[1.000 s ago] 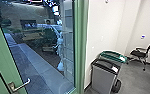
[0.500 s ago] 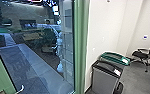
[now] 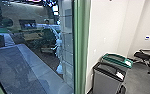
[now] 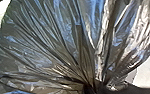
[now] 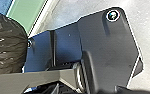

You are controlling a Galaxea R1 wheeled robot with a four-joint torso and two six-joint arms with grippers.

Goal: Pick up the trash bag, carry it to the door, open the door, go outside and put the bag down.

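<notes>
Nearest to us is the bag (image 4: 48, 45), dark and shiny, its plastic drawn into long pleats that run together at the left gripper (image 4: 92, 87). We judge that gripper to be closed on the gathered neck, since the folds tighten towards that one spot while the rest swells out freely. A grip there makes sense: the neck bears the load, the body is spared tearing, and the mouth is kept pinched so nothing spills as we carry it. The right wrist view has the bag beside our own base (image 5: 103, 42), near a green frame (image 5: 24, 15); its bulk could rub or catch on that edge if we pass too close. We cannot tell how the right gripper stands. With the bag on the other arm, we reckon the right one can be kept for the door.

That door (image 3: 28, 65), as we take the large pane to be, fills the robot's left side of the head view, with an upright green post (image 3: 81, 50) at its edge. We cannot tell whether it is ajar. Past the post, a black-topped bin (image 3: 108, 78) and a green-topped bin (image 3: 117, 60) stand close together by the white wall (image 3: 103, 27), probably to leave the floor (image 3: 138, 80) free for walking. Farther off is a chair (image 3: 144, 55).
</notes>
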